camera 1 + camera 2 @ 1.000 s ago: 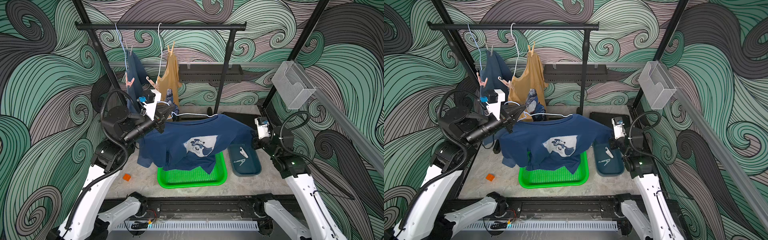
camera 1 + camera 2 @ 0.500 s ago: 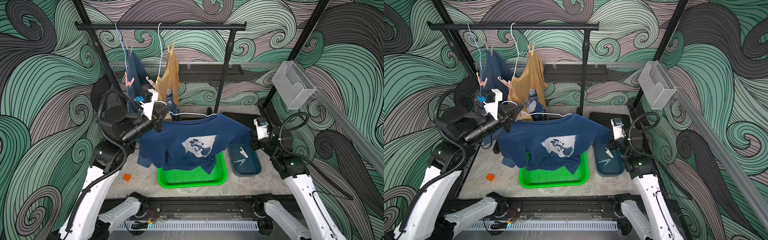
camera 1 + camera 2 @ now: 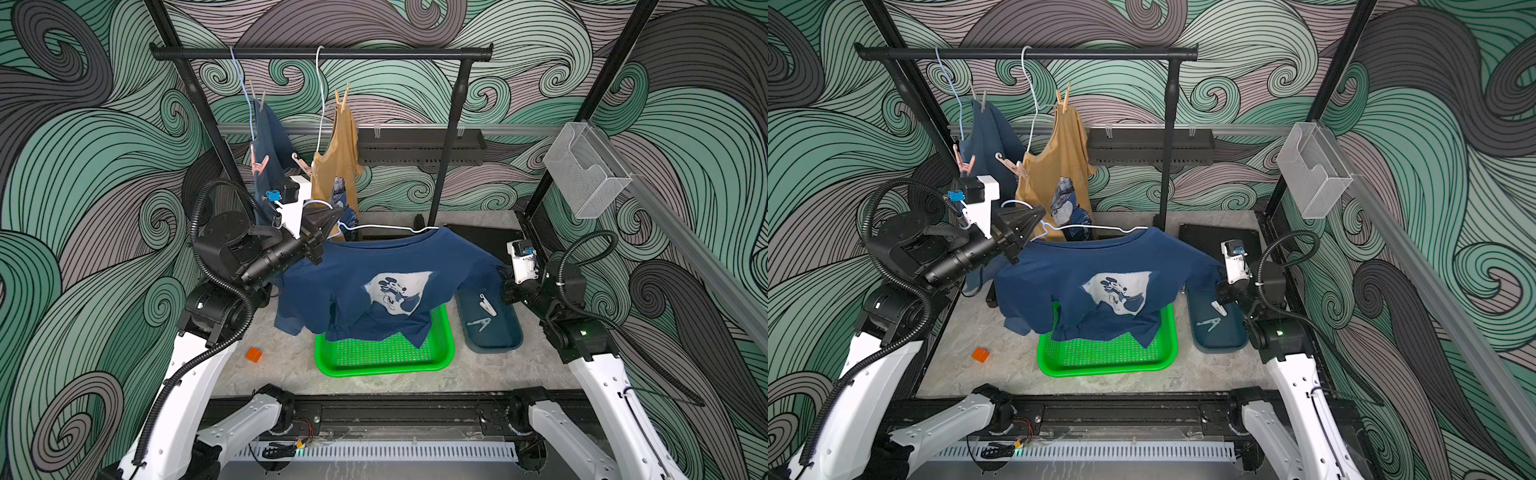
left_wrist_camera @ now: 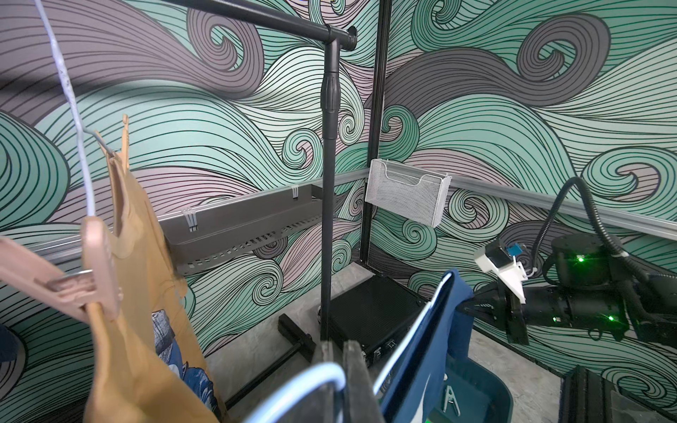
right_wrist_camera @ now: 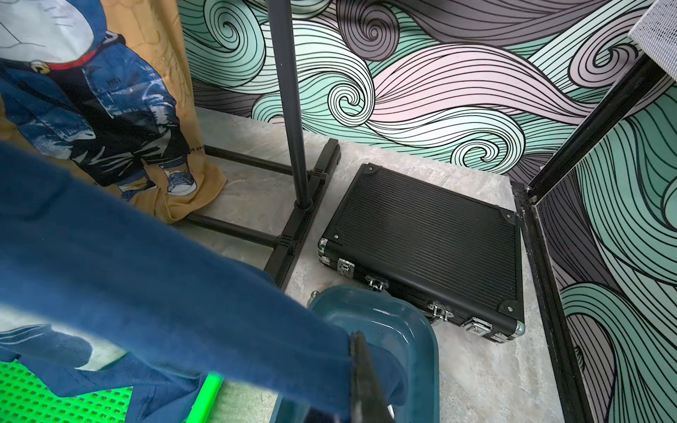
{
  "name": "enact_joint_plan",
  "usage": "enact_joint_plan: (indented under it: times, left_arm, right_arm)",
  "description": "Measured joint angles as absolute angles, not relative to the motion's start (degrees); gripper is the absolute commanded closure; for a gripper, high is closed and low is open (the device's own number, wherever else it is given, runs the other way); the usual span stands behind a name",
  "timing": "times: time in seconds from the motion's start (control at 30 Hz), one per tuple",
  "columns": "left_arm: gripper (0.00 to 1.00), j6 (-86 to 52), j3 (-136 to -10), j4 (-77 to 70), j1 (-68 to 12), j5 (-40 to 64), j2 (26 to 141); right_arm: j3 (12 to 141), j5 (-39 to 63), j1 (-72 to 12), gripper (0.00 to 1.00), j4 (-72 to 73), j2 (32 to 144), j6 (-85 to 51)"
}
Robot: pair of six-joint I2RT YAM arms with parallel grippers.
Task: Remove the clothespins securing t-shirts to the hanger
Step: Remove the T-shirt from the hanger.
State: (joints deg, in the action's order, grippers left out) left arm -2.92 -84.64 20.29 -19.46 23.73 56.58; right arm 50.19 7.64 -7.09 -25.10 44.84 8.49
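Note:
My left gripper (image 3: 337,212) (image 4: 340,360) is shut on the hook of a white wire hanger (image 3: 386,227) carrying the navy Mickey t-shirt (image 3: 357,270), which hangs over the green tray. My right gripper (image 3: 504,277) (image 5: 361,370) is shut on that shirt's sleeve (image 5: 183,285). On the rail hang a blue t-shirt (image 3: 272,137) with a grey clothespin (image 3: 261,100) and a pink one (image 3: 258,164), and a mustard t-shirt (image 3: 337,162) with a tan clothespin (image 3: 341,99) and a pink one (image 3: 301,163). Two loose clothespins (image 3: 485,305) lie in the teal tray.
The green tray (image 3: 444,332) sits mid-table with the teal tray (image 3: 513,336) to its right. A black case (image 3: 486,239) lies behind, by the rack's post (image 3: 446,158). An orange cube (image 3: 253,354) is at front left. A wire basket (image 3: 582,170) hangs on the right wall.
The left arm and the hanger with the navy t-shirt have swayed slightly sideways. Both grips are unchanged.

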Motion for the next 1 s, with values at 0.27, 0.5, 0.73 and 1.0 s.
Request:
enact_joint_plan:
  times: [0.27, 0.5, 0.73, 1.0]
  left_arm:
    - [1.00, -6.09, -84.86, 15.09, -19.03, 23.77, 56.90]
    - [1.00, -6.37, -86.43, 15.20, -18.87, 24.23, 57.63]
    - [1.00, -7.38, -86.43, 15.07, -18.46, 24.75, 58.08]
    - [1.00, -10.59, -86.35, 13.26, -17.96, 26.28, 59.05]
  right_arm:
    - [58.11, 8.27, -7.16, 1.00, -25.65, 45.98, 8.45]
    - [53.71, 8.21, -7.42, 1.00, -26.00, 45.10, 8.51]
    - [50.94, 9.17, -7.44, 1.00, -25.69, 44.03, 8.43]
    - [49.36, 11.16, -8.27, 1.00, -25.54, 43.92, 6.74]
